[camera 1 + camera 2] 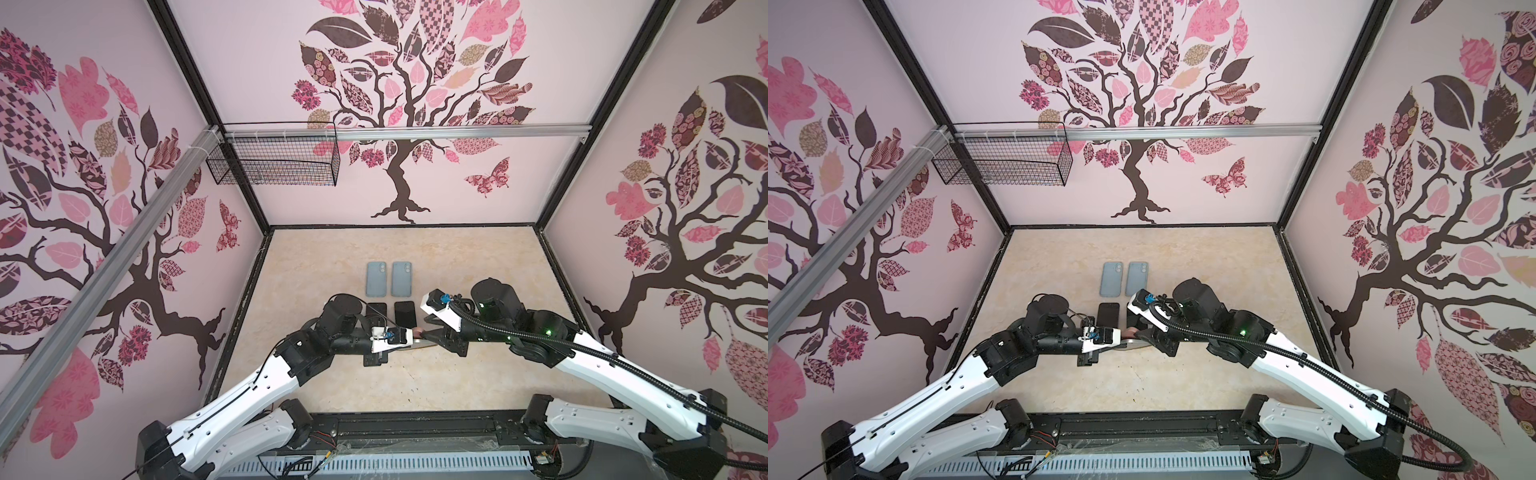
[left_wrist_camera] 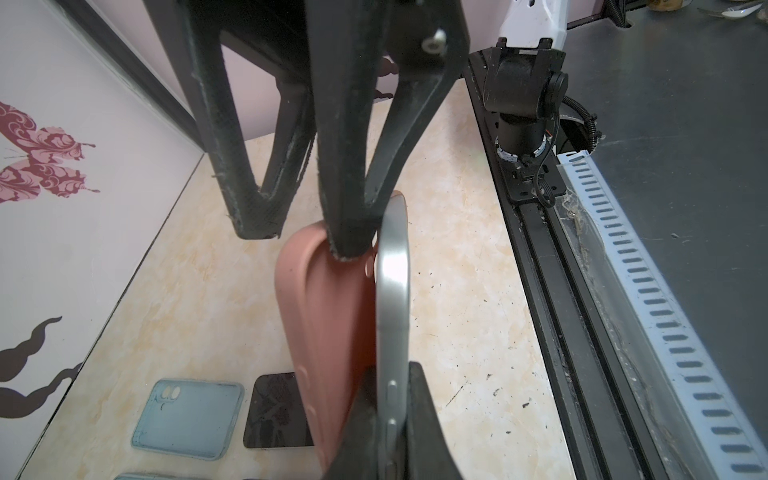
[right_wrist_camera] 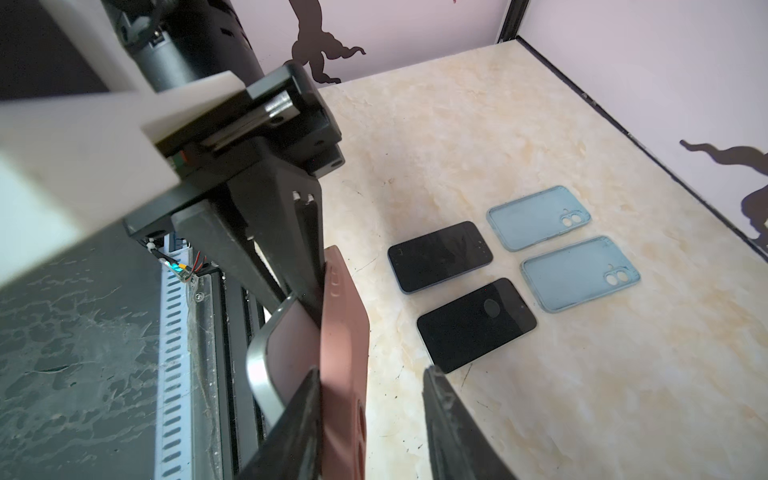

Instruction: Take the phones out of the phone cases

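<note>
Left hand [image 2: 390, 382] clamping silver phone [image 2: 392, 282], pink case [image 2: 328, 324] splayed beside

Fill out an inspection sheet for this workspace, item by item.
Surface: marbled table, bare in front, small dark specks.
Job's things: silver-edged phone held on edge; pink case partly peeled off it.
Clutter: two blue cases and two dark phones lying flat in a block.
Grippers: left gripper shut on the silver-edged phone; right gripper open, one finger wedged between phone and pink case, the other outside the case, apart from it.
Cables: ribbed black hose along the right arm; loose wires at the front rail.
Surroundings: tree-patterned walls; wire basket hung at back left.
</note>
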`<state>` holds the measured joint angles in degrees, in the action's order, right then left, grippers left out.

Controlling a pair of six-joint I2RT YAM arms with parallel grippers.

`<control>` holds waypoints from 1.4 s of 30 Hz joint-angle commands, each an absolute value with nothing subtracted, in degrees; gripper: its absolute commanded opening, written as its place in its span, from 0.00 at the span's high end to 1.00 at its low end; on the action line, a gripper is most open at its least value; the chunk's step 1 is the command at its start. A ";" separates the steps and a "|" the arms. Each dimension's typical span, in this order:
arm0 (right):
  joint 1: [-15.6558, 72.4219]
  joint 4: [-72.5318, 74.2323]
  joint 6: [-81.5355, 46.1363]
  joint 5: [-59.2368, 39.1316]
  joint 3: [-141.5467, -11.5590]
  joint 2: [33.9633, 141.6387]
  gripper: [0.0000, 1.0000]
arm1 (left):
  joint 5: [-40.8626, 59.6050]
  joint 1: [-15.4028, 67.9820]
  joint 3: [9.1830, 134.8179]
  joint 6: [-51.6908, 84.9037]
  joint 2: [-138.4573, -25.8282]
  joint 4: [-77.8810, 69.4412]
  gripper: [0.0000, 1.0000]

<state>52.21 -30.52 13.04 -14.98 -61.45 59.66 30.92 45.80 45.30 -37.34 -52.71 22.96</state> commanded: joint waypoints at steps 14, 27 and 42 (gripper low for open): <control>52.02 -32.61 8.31 -10.80 -60.16 61.04 0.78 | 33.15 45.95 46.68 -37.15 -51.23 15.29 1.00; 51.36 -30.12 -0.77 0.14 -59.69 59.25 0.98 | 33.79 45.97 46.84 -35.90 -50.29 15.28 1.00; 20.18 -21.16 -15.62 -9.04 -43.93 51.14 1.00 | 29.29 45.95 42.57 -3.89 -51.07 1.40 1.00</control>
